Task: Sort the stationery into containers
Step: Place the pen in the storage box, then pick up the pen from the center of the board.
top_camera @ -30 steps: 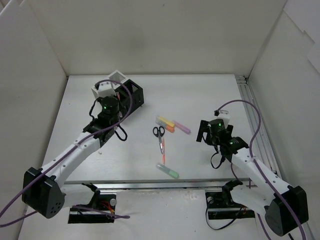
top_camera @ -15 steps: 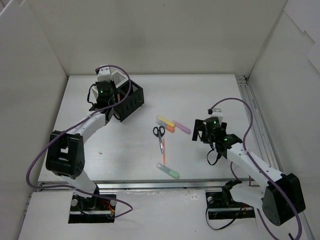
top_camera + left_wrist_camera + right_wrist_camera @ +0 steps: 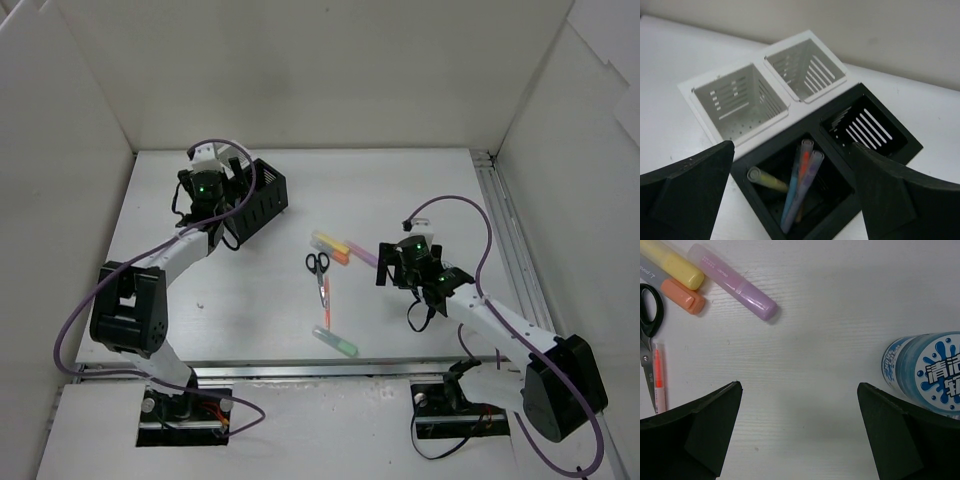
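Note:
The containers (image 3: 765, 112) are two white and two black mesh cups joined in a cluster (image 3: 265, 190). My left gripper (image 3: 792, 146) hovers open over the near black cup, holding nothing. That cup holds blue-grey, orange and purple pens (image 3: 801, 185) and a yellowish one (image 3: 767, 180). On the table lie yellow (image 3: 675, 265), orange (image 3: 682, 297) and pink (image 3: 735, 282) highlighters, black-handled scissors (image 3: 650, 310) and an orange pen (image 3: 659, 382). A green highlighter (image 3: 336, 342) lies nearer the front. My right gripper (image 3: 799, 385) is open just right of the highlighters (image 3: 403, 268), over bare table.
A blue and white labelled cylinder (image 3: 925, 372) stands close to my right gripper's right finger. White walls enclose the table on three sides. A metal rail (image 3: 510, 250) runs along the right edge.
My left gripper was shut and has opened above the near black cup. The right gripper has moved left toward the highlighters and stayed open.

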`<state>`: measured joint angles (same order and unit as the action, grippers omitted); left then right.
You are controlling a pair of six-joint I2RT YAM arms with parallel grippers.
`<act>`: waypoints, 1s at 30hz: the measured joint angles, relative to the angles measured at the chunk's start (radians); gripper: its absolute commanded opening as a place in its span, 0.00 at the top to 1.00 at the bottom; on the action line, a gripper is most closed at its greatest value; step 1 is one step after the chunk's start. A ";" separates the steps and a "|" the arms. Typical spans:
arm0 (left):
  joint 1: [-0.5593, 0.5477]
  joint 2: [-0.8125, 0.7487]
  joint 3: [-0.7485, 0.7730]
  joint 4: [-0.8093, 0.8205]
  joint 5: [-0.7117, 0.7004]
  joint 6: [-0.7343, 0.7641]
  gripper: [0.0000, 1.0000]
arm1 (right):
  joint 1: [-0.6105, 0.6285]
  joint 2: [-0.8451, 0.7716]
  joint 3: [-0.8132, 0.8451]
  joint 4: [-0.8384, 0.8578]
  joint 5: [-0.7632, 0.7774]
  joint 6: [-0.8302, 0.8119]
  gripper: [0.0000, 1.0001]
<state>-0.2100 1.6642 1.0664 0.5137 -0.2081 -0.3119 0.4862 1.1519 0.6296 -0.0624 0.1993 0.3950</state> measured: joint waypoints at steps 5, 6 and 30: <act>-0.032 -0.102 0.011 -0.243 0.011 -0.052 0.01 | 0.004 -0.005 0.000 -0.003 0.008 0.003 0.02; -0.045 -0.120 0.021 -0.292 0.024 -0.060 0.01 | 0.006 -0.007 0.000 -0.010 0.018 0.008 0.02; -0.758 0.049 0.153 -0.934 0.129 -0.393 0.16 | 0.006 -0.128 0.039 -0.267 0.214 0.103 0.02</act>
<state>-0.9676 1.7134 1.2190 -0.4202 -0.0792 -0.7048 0.4923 1.0241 0.6682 -0.3290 0.4137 0.4984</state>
